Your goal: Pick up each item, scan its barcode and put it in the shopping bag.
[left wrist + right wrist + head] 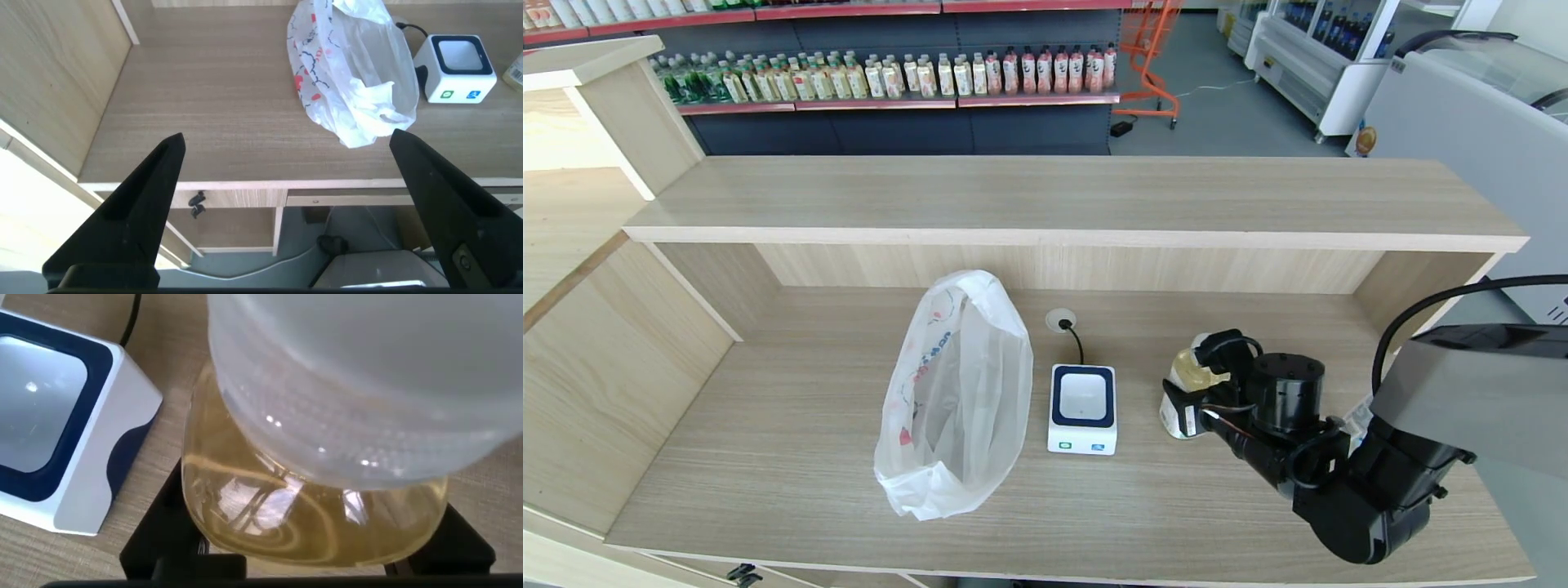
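— Two grippers to account for. What about the right one?
— The right gripper (1205, 380) is clamped on the bottle (1197, 369). In the right wrist view a dark finger (155, 551) presses each side of the clear body with its yellowish liquid.
— Where is that bottle?
— Just beside the scanner (1083, 406), on its right, not touching it. I cannot tell whether its base rests on the counter (1176, 506).
— And the arm behind it?
— It comes in low from the near corner to the right of the scanner, black links angled over the wood, wrist turned toward the scanner.
— The left one?
— The left gripper (286, 140) hangs spread wide, its fingers (147, 204) holding nothing. It is above the counter's near edge, well left of the scanner.
— Anything between?
— The shopping bag (956, 392) lies just left of the scanner with its mouth open, between it and the left gripper. A black cable (1076, 339) runs from the scanner's far side to a hole in the counter. Shelves of drinks (890, 77) stand well beyond the scanner.
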{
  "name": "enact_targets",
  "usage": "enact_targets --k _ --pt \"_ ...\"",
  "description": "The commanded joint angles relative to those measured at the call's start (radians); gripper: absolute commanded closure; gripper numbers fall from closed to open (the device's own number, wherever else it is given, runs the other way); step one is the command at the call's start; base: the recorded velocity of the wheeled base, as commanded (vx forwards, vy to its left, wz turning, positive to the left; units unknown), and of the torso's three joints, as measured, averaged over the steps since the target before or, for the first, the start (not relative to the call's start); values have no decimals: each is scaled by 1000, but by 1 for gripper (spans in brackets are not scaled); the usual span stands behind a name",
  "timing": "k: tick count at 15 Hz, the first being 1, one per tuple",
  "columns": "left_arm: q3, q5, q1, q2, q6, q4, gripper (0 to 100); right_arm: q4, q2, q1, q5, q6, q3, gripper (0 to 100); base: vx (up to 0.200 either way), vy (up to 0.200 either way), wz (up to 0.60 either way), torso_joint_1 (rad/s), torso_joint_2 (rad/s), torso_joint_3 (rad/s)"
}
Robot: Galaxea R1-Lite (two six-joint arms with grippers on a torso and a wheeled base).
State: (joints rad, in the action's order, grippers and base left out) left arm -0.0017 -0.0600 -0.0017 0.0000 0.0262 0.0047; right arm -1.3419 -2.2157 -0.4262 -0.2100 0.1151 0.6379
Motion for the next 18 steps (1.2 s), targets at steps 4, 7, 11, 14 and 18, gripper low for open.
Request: enact_targets --k 4,7,11,14,18 --pt "2 0 0 2 0 0 0 102 182 56 135 -8 -6 100 0 0 0 0 0 0" --pt "2 0 0 2 0 0 0 553 559 127 435 -104 28 100 0 0 0 0 0 0" --pt "0 0 0 2 0 0 0 668 729 155 721 -137 8 100 0 0 0 0 0 0" --pt "0 0 0 2 0 0 0 670 817 49 899 -348 -4 100 0 0 0 0 0 0" --pt "0 0 0 2 0 0 0 716 847 -46 936 -394 -18 100 0 0 0 0 0 0"
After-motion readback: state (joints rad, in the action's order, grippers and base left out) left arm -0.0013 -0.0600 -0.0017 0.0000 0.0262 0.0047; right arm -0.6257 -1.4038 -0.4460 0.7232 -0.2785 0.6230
